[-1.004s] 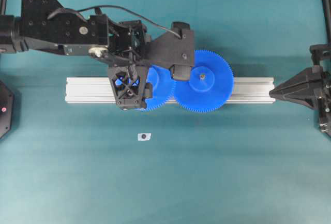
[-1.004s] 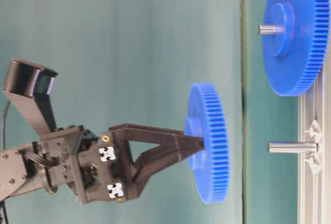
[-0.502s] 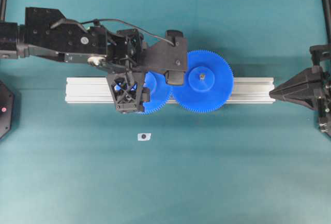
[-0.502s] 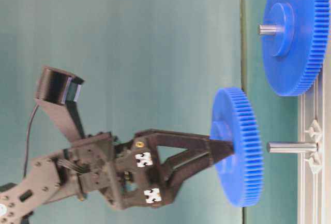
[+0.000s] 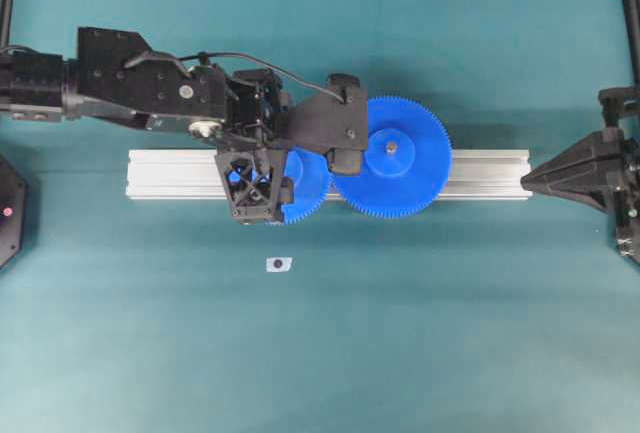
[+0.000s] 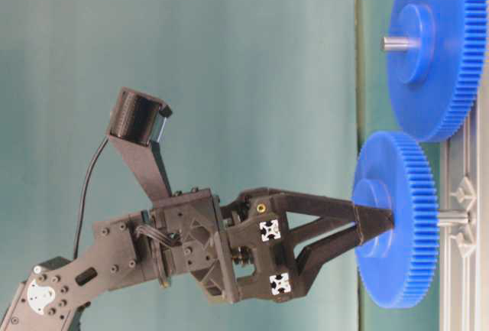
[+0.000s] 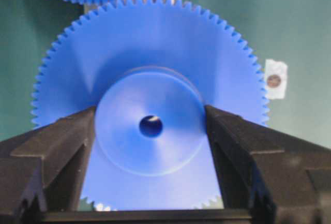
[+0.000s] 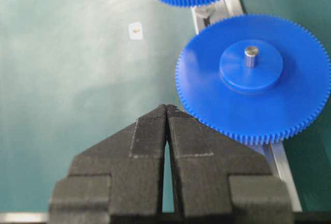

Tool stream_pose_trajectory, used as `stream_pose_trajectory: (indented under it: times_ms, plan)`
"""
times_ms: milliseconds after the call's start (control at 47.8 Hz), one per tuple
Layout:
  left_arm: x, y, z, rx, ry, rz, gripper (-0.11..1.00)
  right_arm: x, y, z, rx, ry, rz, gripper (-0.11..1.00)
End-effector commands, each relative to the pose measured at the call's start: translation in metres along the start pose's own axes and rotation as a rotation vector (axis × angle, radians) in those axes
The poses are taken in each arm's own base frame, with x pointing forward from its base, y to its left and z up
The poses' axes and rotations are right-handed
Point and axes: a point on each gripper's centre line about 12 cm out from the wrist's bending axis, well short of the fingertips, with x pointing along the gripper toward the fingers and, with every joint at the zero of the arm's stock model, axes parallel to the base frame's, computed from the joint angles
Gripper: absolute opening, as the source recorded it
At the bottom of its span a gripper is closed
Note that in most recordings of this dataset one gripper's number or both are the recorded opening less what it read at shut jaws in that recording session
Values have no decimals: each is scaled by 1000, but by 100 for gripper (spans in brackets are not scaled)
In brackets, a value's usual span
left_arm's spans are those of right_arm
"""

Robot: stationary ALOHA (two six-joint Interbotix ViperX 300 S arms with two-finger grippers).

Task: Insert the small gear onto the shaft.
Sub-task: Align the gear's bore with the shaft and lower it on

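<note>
Small gear (image 6: 397, 220) beside wider gear (image 6: 435, 48), teeth adjacent.

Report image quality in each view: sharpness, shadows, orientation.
Overhead: sharp, even light, soft shadow under the left gripper. Table-level: picture turned sideways, small gear crisp. Left wrist: gear hub and fingers soft, close up. Right wrist: larger gear clear, fingers blurred.

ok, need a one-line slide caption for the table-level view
Left gripper holds the small gear by its hub, with the gear partly over the shaft on the rail, beside the mounted larger gear.
</note>
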Motion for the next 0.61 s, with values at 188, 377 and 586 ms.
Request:
stream_pose_trajectory:
  times_ms: [188, 377, 586]
  plan:
    - [-1, 2, -4, 2, 2, 5, 70, 0, 1, 3, 9, -7, 3, 6]
    - [-2, 9, -11, -24, 13, 8, 70, 0, 1, 2, 9, -6, 3, 6]
    - [0, 12, -13, -21, 22, 11, 70, 0, 1, 2, 9, -9, 3, 6]
